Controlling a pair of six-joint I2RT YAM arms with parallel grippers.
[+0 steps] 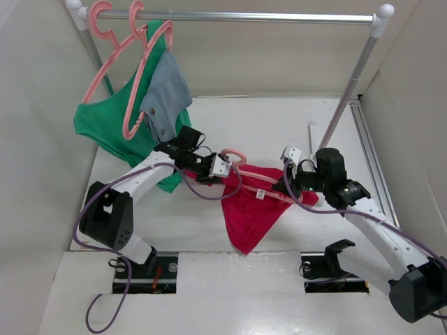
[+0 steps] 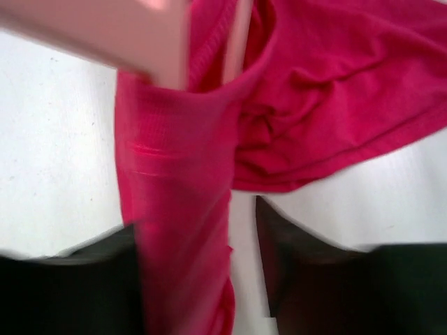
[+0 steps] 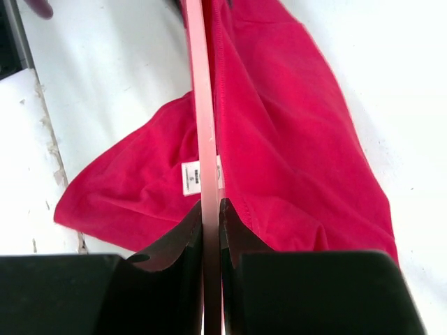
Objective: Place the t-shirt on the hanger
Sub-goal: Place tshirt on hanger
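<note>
The crimson t-shirt (image 1: 251, 209) lies crumpled on the white table between the two arms. The pink hanger (image 1: 235, 156) is held up off the table, hook to the left. My right gripper (image 1: 286, 183) is shut on the hanger's thin bar (image 3: 202, 105), which runs straight up between its fingers (image 3: 211, 209) over the t-shirt (image 3: 279, 118) and its white label. My left gripper (image 1: 222, 166) sits by the hook. A band of the t-shirt (image 2: 335, 91) runs between its jaws (image 2: 199, 230), lying against the left finger, with a gap to the right finger (image 2: 293, 258). The hanger (image 2: 140, 42) is a blur at the top of that view.
A clothes rail (image 1: 244, 17) spans the back, with its right post (image 1: 349, 91) slanting down to the table. At its left end hang two pink hangers (image 1: 115, 42) bearing a green garment (image 1: 112, 129) and a grey-blue garment (image 1: 167, 91), close behind my left arm. White walls enclose both sides.
</note>
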